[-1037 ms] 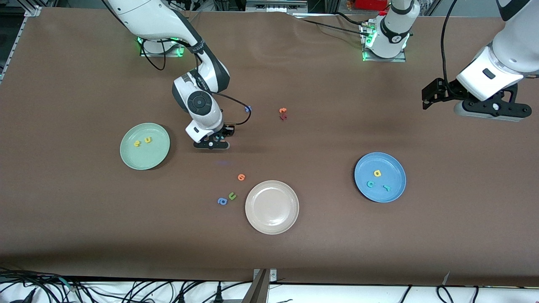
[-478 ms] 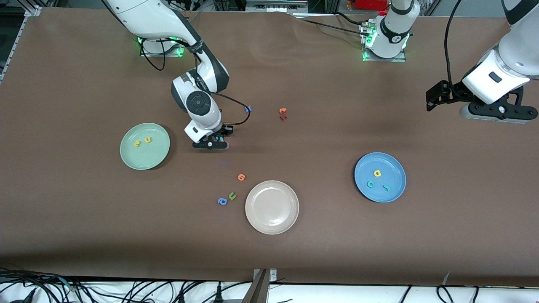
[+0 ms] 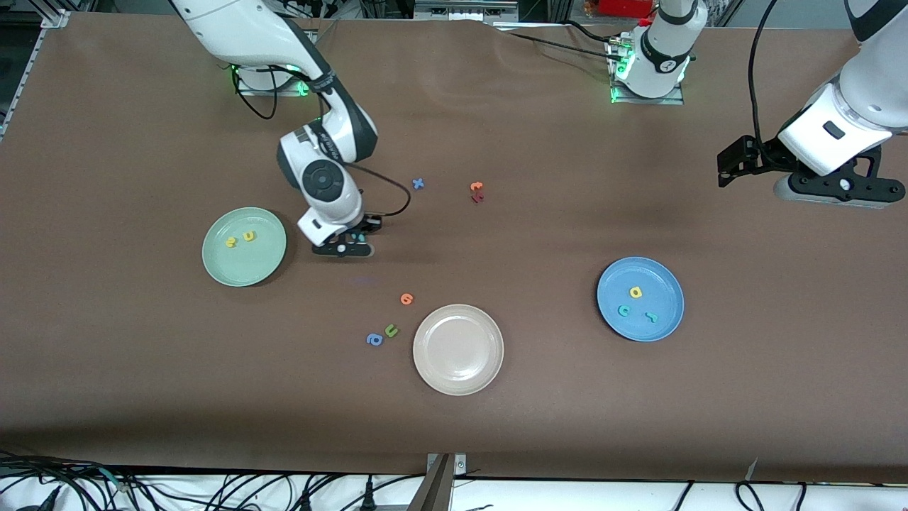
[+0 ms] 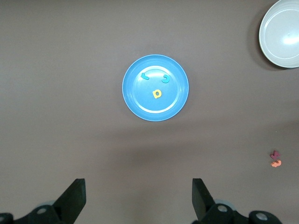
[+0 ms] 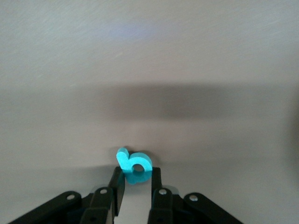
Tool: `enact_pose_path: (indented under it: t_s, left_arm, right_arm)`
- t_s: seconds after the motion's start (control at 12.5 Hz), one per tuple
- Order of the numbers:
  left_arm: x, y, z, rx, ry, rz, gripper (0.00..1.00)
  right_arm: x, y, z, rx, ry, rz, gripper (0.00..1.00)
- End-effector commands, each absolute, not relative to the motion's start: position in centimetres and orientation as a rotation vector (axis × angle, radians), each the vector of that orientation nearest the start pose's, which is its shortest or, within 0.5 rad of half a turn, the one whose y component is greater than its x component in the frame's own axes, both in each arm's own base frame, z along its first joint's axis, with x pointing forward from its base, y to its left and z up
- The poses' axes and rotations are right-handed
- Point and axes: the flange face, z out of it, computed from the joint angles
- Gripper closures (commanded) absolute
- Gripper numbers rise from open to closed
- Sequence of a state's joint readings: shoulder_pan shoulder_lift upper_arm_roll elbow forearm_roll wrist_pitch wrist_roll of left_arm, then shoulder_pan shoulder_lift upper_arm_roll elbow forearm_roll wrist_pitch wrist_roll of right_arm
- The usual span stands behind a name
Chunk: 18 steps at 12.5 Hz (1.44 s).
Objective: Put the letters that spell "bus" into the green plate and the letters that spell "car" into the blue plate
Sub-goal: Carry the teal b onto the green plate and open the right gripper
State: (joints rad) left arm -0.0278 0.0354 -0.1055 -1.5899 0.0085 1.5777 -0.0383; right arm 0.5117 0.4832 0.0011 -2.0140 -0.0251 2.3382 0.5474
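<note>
My right gripper (image 3: 345,244) is shut on the teal "b" (image 5: 134,166), which sticks out past its fingertips (image 5: 117,179). It hangs just over bare table beside the green plate (image 3: 241,268). On that plate lie the yellow "s" (image 3: 231,243) and yellow "u" (image 3: 249,236). The blue plate (image 3: 663,284) holds the yellow "a" (image 3: 635,292), teal "c" (image 3: 623,310) and teal "r" (image 3: 651,316). My left gripper (image 3: 830,188) waits open and empty, high over the left arm's end of the table. Its wrist view looks down on the blue plate (image 4: 140,105).
A cream plate (image 3: 458,369) sits nearer the front camera than the other plates. Beside it lie an orange letter (image 3: 406,299), an olive "u" (image 3: 391,330) and a blue "a" (image 3: 374,339). A blue "x" (image 3: 418,184) and orange and dark red letters (image 3: 477,191) lie mid-table.
My right gripper has shut on the teal "b" and carried it a short way toward the green plate. The left gripper held nearly still.
</note>
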Motion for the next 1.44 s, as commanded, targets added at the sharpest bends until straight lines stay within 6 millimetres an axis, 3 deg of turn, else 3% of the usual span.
enact_pose_path:
  t_s: [0.0, 0.08, 0.24, 0.56, 0.88, 1.2, 1.28, 1.36]
  left_arm:
    - [56.3, -7.3, 60.2, -3.117, 0.153, 0.081, 0.00]
    - [56.3, -7.3, 60.2, -3.116, 0.156, 0.081, 0.00]
    - [56.3, -7.4, 60.2, -3.116, 0.156, 0.081, 0.00]
    - [56.3, -7.4, 60.2, -3.116, 0.156, 0.081, 0.00]
    - [56.3, -7.4, 60.2, -3.116, 0.158, 0.081, 0.00]
    - [56.3, -7.5, 60.2, -3.116, 0.158, 0.081, 0.00]
    - [56.3, -7.5, 60.2, -3.116, 0.158, 0.081, 0.00]
    - [56.3, -7.5, 60.2, -3.116, 0.158, 0.081, 0.00]
  right_arm:
    - [52.7, 24.6, 26.3, -3.265, -0.007, 0.253, 0.85]
    - [53.3, 22.3, 27.6, -3.274, -0.020, 0.282, 0.85]
    - [54.3, 17.7, 28.3, -3.284, -0.027, 0.325, 0.85]
    - [54.7, 10.6, 25.0, -3.281, -0.142, 0.354, 0.85]
    - [53.1, 9.1, 20.5, -3.281, -0.184, 0.297, 0.85]
    - [52.8, 8.8, 18.8, -3.288, -0.186, 0.299, 0.85]
    - [52.8, 8.9, 18.7, -3.289, -0.189, 0.299, 0.80]
    - [52.8, 9.0, 18.8, -3.288, -0.189, 0.296, 0.55]
